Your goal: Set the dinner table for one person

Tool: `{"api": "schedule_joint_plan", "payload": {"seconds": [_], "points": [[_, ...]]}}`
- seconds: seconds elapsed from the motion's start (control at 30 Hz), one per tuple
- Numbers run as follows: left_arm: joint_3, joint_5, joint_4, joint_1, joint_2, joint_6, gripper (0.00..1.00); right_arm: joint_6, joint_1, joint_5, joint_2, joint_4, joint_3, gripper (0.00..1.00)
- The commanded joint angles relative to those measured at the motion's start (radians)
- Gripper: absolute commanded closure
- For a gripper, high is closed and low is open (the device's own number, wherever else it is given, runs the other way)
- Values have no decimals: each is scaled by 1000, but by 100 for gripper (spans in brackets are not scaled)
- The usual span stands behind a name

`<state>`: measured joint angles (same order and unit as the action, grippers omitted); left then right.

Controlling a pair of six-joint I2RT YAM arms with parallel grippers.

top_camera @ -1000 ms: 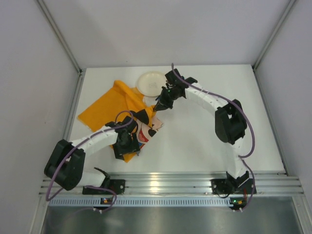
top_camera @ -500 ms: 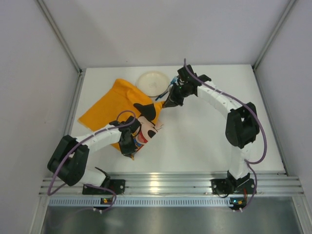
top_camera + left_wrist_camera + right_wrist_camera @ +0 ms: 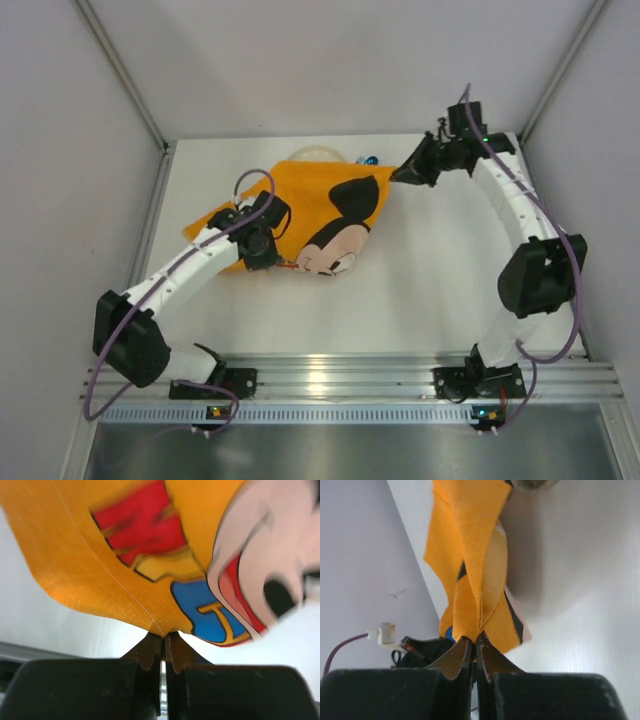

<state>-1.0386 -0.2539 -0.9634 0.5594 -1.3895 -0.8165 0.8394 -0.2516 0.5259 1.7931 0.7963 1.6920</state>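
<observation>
Your left pincer (image 3: 163, 637) is biting shut on the near hem of the mat (image 3: 115, 555), its tips meeting on a thin fold of orange cloth just where a stitched seam is running down. Your right pincer (image 3: 474, 642) is likewise clamped, on a far corner that is bunching into twisted pleats above its tips. Between the two grips the mat is stretching across with the mouse print facing up, and it is lifting off the surface at the right corner. The table (image 3: 450, 290) is spreading white beneath everything, its rail (image 3: 350, 375) running along the near edge by the arm bases.

To do this spreading well, I judge you should be drawing the two grips apart evenly until the pleats at the right corner are pulling out. Then be lowering both ends together, so the cloth is settling square to the rail and not skewed. Be watching the plate (image 3: 312, 151): only a pale sliver is showing past the mat's far edge, so the cloth may be overlapping it and could be dragging it along.

The top view is giving you the mat's whole outline, the plate sliver and a small blue thing (image 3: 368, 158) beside it, too small to name. Neither wrist view is showing those clearly. The wrist views alone are revealing how little cloth each pincer is holding, so a hard tug may be pulling it free.
</observation>
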Motion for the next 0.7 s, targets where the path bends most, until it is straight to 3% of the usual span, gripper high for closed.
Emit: {"api": "schedule_joint_plan", "payload": {"seconds": [0.0,0.13,0.4,0.53,0.67], "points": [[-234,-180,-159,-16,57,85,100,-63,160,28,-161,110,118,100],[-374,-188,-238,-53,67,128,100,-114,276,10,-260,199,111,100],[-547,-217,-310,-78,167,96,100,-28,317,-52,-557,221,-93,100],[-699,-248,-298,-79,142,132,100,-13,348,-44,-574,233,-60,100],[-799,-272,-206,-85,72,232,100,0,371,3,-471,202,-14,100]]}}
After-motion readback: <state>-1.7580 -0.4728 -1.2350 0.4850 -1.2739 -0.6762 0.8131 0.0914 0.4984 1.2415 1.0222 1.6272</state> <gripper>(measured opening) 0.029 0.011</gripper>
